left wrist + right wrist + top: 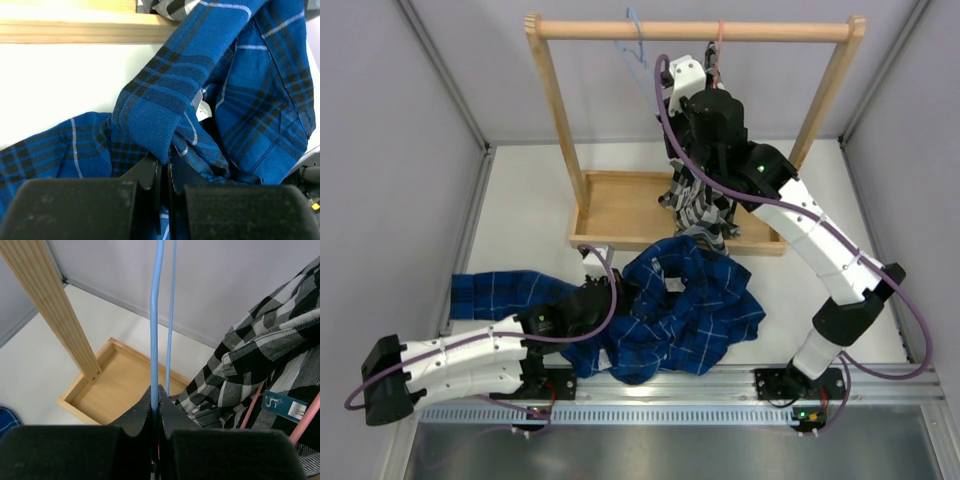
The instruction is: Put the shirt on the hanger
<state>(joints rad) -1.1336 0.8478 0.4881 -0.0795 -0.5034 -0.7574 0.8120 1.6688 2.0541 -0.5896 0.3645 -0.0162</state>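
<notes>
The dark blue plaid shirt (685, 310) lies crumpled on the table in front of the wooden rack; one sleeve (495, 293) trails left. My left gripper (603, 290) is shut on a fold of the shirt (165, 100) near the collar. The light-blue wire hanger (635, 40) hangs by its hook from the rack's top bar. My right gripper (692, 95) is raised by the bar and shut on a wire of the hanger (154, 325).
The wooden rack has a top bar (690, 30), two posts and a tray base (620, 215). A black-and-white checked shirt (705, 205) hangs on a pink hanger (310, 415) just right of my right gripper. Grey walls enclose the table.
</notes>
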